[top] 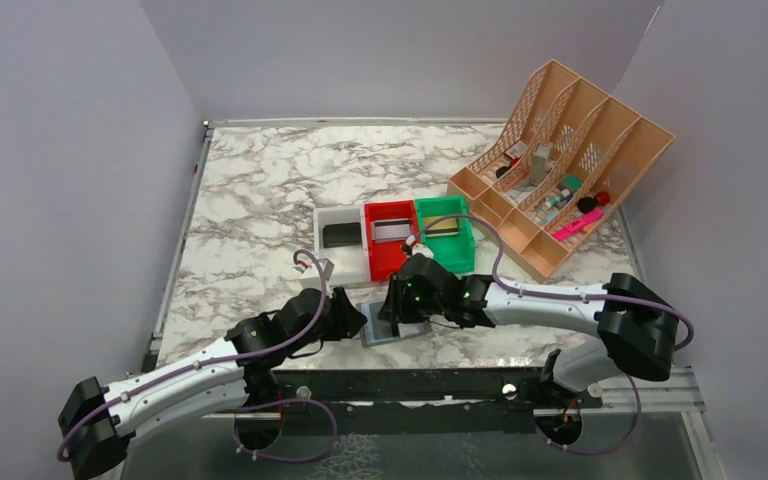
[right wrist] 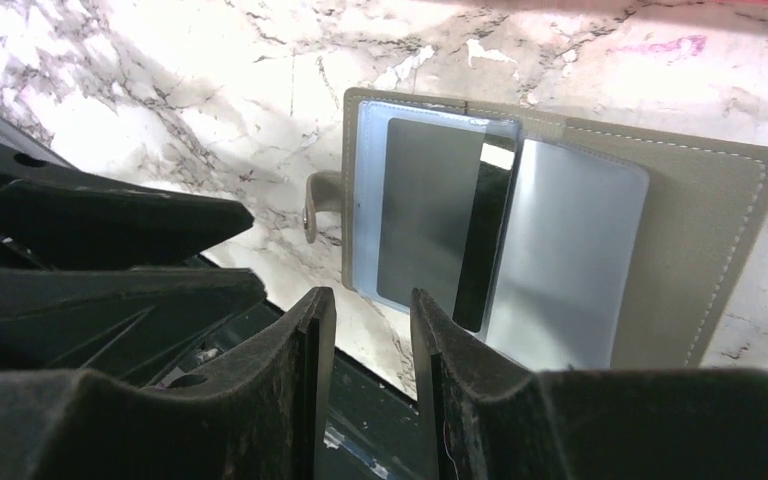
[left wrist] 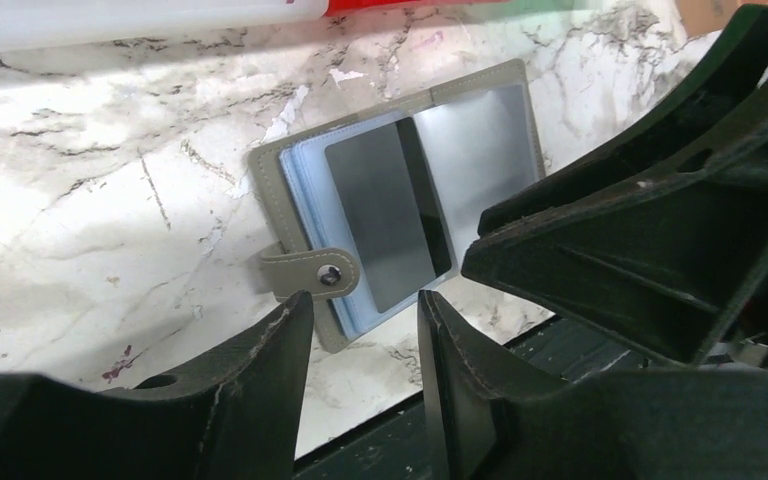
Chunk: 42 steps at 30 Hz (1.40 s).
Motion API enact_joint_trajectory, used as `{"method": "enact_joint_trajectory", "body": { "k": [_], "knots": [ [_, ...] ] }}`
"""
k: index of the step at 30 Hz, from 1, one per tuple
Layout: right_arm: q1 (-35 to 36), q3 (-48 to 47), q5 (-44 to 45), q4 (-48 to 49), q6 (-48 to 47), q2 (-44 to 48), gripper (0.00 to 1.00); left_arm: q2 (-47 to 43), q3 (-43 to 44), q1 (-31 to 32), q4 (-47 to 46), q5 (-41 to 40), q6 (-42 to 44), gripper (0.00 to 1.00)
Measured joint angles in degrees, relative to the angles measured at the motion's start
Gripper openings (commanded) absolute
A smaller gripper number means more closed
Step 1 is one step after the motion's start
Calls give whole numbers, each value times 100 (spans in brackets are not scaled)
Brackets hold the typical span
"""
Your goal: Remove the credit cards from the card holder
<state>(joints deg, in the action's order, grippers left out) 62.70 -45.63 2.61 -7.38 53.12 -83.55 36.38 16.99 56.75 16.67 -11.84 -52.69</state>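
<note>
Two arms reach in over the near edge of the worktop (top: 260, 200), and their grippers meet over the card holder (top: 397, 333). It lies open and flat close to the near edge, about midway along it and just in front of the red bin (top: 372, 262).

The left gripper (left wrist: 365, 295) hangs low over the holder's left side. Its jaws are partly apart and nothing is clamped between them. Past its fingertips the closing strap (left wrist: 305, 270) with its snap sticks out from the holder's left edge.

The right gripper (right wrist: 370, 292) hovers over the far side of the holder, jaws likewise partly apart and holding nothing. The two grippers sit just beside each other, and neither touches the holder.

Inside the holder, the left half shows a pale blue sleeve (right wrist: 368, 200) with a black card (left wrist: 385, 215) lying on it, reaching towards the fold. The right half is a plain grey panel (right wrist: 565, 260) with a stitched dark grey border around it.

Behind the holder, a white bin (top: 338, 215), the red bin and a green bin (top: 455, 255) stand touching in a row near the middle of the worktop. A peach slotted rack (top: 600, 130) stands towards the far right corner.
</note>
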Motion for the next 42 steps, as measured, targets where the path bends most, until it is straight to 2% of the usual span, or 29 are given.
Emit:
{"method": "enact_joint_trajectory", "body": {
  "k": [4,10,15,20,26,35,42],
  "knots": [
    [0,133,249,-4,87,151,40,20,125,2,9,24,107,47],
    [-22,634,608,46,133,621,41,699,509,2,-461,610,431,48],
    [-275,1137,437,592,122,761,41,1318,540,70,-1032,1091,509,48],
    [-481,1357,52,1016,0,732,40,1714,522,177,-1314,1204,507,48],
    [-538,1357,-284,1493,-37,527,40,2068,514,188,-1362,1154,516,49],
    [-546,1314,-358,1519,-52,59,38,2094,273,188,-1143,575,463,48],
    [-575,1115,-393,1440,-74,-192,37,2247,269,188,-1078,479,496,34]
  ]
}}
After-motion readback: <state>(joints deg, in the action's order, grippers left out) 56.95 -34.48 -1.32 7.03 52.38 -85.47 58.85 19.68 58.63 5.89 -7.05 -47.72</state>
